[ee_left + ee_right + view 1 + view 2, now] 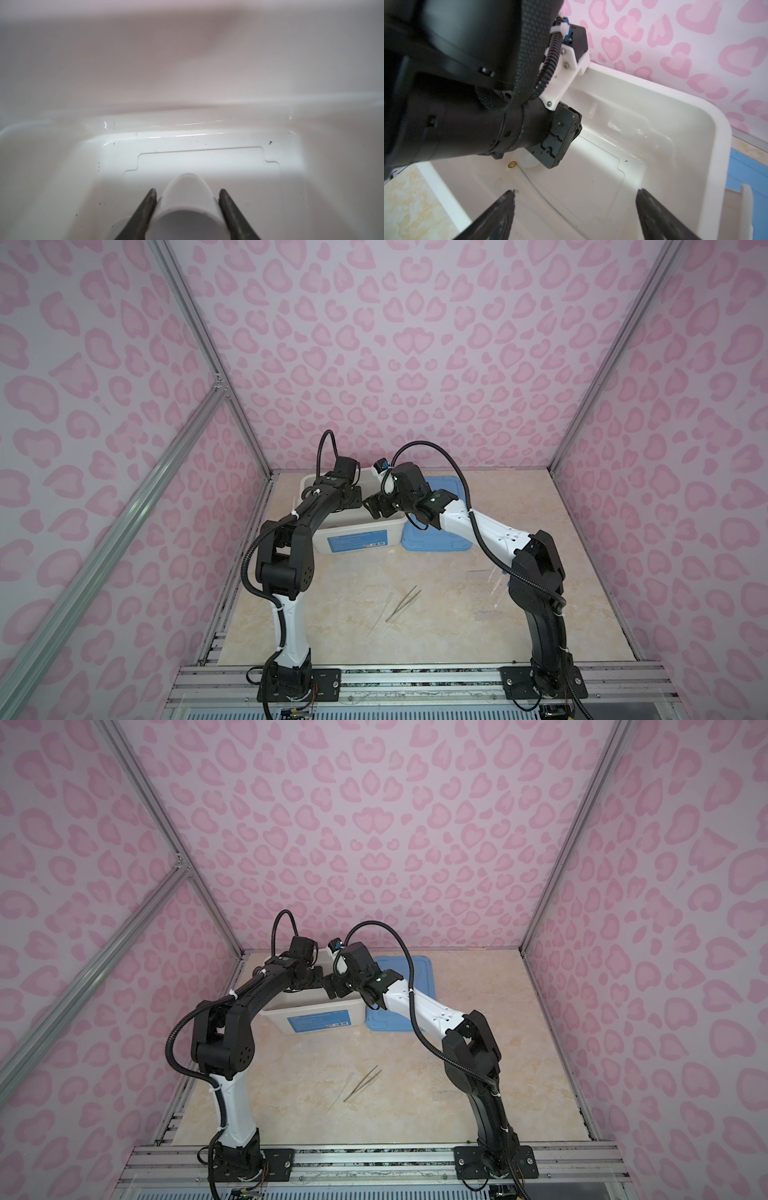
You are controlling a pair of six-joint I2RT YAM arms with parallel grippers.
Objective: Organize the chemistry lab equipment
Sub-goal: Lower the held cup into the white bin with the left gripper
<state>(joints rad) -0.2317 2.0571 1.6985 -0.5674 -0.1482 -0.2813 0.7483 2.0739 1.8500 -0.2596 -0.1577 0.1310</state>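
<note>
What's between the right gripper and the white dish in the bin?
The long thin rod, lying on the white bin's floor; the right wrist view shows it.

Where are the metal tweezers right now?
In both top views the metal tweezers lie near the tabletop middle, beside the clear dropper, in front of the white bin.
</note>
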